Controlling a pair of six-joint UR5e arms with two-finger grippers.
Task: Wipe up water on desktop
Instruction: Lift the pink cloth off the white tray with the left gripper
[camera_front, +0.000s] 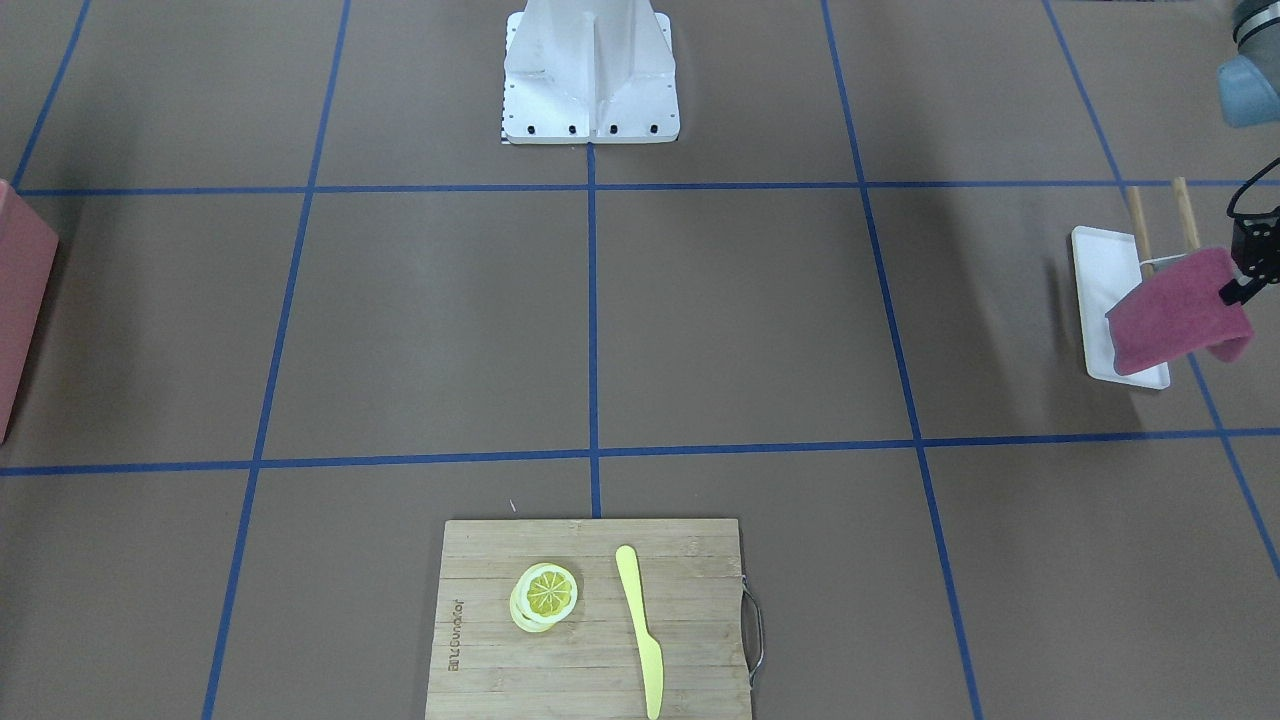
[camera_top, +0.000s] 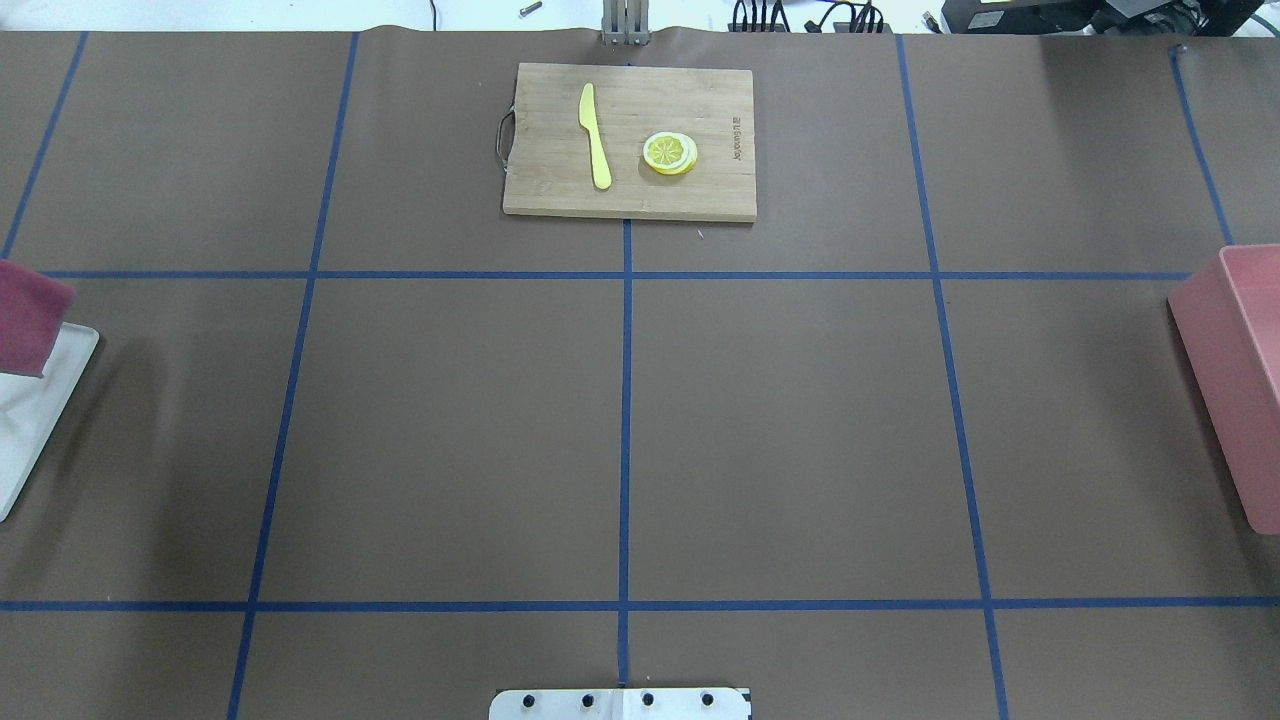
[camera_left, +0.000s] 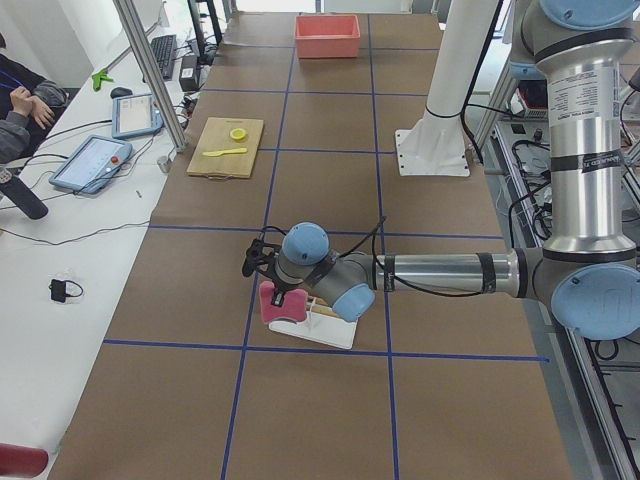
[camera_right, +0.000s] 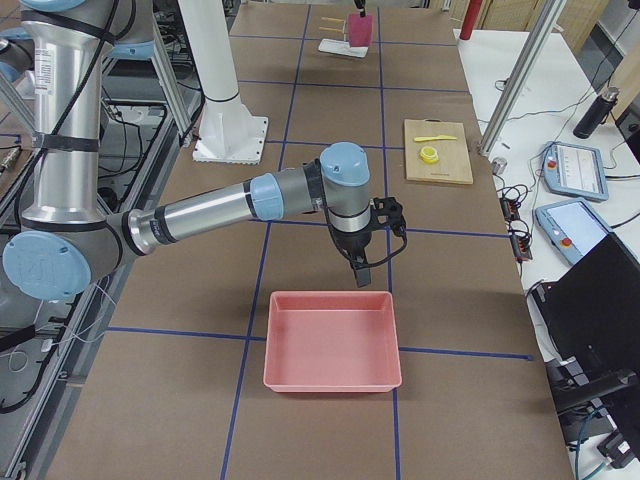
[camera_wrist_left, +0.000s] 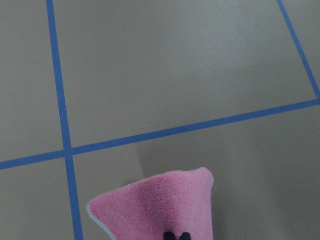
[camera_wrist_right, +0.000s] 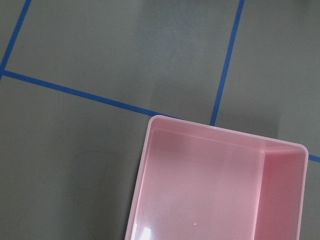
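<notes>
The desktop (camera_top: 800, 430) is a wide matte brown surface with a blue tape grid. My left gripper (camera_front: 1235, 290) is shut on a pink cloth (camera_front: 1180, 310) and holds it in the air over a white tray (camera_front: 1100, 270) at the robot's left end. The left wrist view shows the cloth (camera_wrist_left: 160, 210) hanging from the fingertips (camera_wrist_left: 170, 235) above bare desktop. My right gripper (camera_right: 362, 275) hangs just above a pink bin (camera_right: 332, 340); I cannot tell if it is open. A faint roundish outline (camera_wrist_right: 90, 170) marks the desktop beside the bin; no clear water shows.
A bamboo cutting board (camera_front: 590, 620) with a lemon slice (camera_front: 545, 595) and a yellow knife (camera_front: 640, 630) lies at the far middle edge. Two wooden sticks lie by the tray. The white robot base (camera_front: 590, 75) stands at the near middle.
</notes>
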